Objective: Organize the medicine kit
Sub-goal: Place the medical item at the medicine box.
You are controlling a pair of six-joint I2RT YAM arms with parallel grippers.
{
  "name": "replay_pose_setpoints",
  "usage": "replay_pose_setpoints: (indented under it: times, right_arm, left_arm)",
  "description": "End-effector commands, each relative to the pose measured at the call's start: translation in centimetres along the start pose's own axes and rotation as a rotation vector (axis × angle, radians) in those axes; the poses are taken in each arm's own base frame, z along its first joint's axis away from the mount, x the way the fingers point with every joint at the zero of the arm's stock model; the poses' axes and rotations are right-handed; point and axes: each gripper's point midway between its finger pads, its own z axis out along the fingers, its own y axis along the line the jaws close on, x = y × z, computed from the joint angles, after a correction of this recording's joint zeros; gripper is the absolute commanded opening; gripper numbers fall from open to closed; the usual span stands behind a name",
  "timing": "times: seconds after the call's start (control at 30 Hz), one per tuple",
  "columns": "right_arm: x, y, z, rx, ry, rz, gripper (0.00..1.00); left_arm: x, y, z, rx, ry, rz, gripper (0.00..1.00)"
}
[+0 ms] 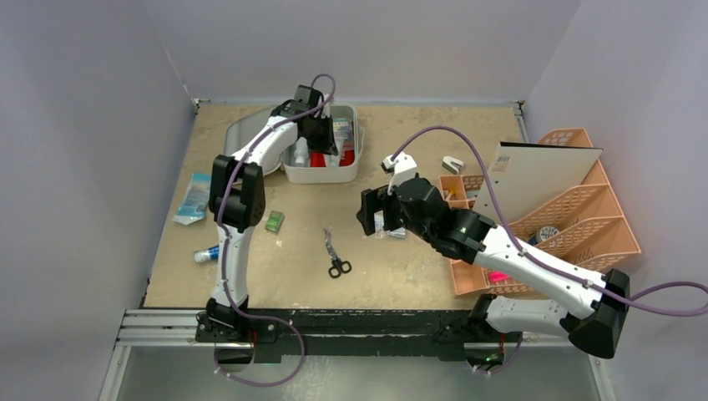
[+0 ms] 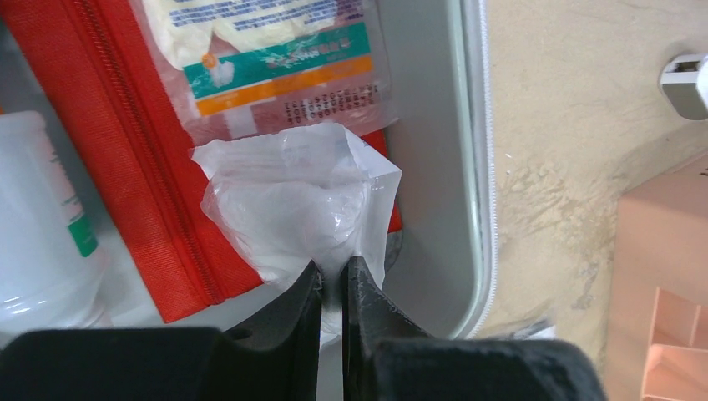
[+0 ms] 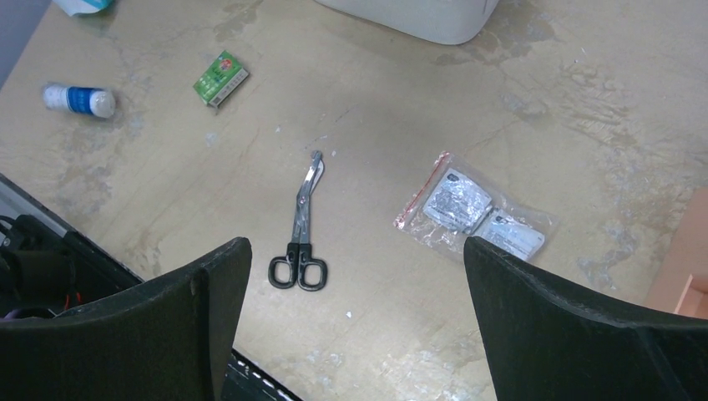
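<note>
Big desk, with an orange lattice organizer on its right side. The medicine kit sits open at the far middle of the desk, with a red pouch and a white bottle inside. The left gripper is down in it, pinched tight on a crinkly white plastic bag over the pouch. The right gripper hangs wide open, holding nothing, above the scissors and a small zip bag of packets.
</note>
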Motion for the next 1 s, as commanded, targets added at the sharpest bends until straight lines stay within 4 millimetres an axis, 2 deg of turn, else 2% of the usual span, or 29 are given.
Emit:
replay_pose_setpoints:
  times: [0.0,0.17,0.33,0.53,0.6,0.73,0.97]
  right_arm:
    - [-2.7,0.1,-0.4,0.014,-0.079,0.01,0.99]
    - [-3.1,0.5,-0.7,-0.01,-0.1,0.03,0.99]
    - [-3.8,-0.2,-1.1,0.017,-0.135,0.014,0.99]
    - [-3.7,-0.9,-1.3,0.051,-0.121,-0.015,0.99]
    - [-3.7,-1.0,-1.4,0.053,-0.126,-0.013,0.99]
    - [-4.0,-1.0,-1.8,0.044,-0.14,-0.018,0.99]
    - [-3.9,-1.4,-1.7,0.081,-0.12,-0.018,0.99]
  left_arm:
    - [-0.1,-2.4,0.2,0.095,-0.003,-0.025,0.09]
    - [0.0,-3.1,0.6,0.122,0.009,-0.046,0.09]
    - [0.3,-3.6,0.8,0.152,0.029,-0.065,0.13]
    - [0.2,-5.8,0.1,0.262,0.044,-0.108,0.4]
    - [-0.2,-6.0,-0.5,0.265,0.033,-0.104,0.44]
    - [-0.6,-5.4,-1.0,0.225,0.008,-0.074,0.45]
    - [-0.7,-5.4,-1.4,0.222,0.002,-0.052,0.43]
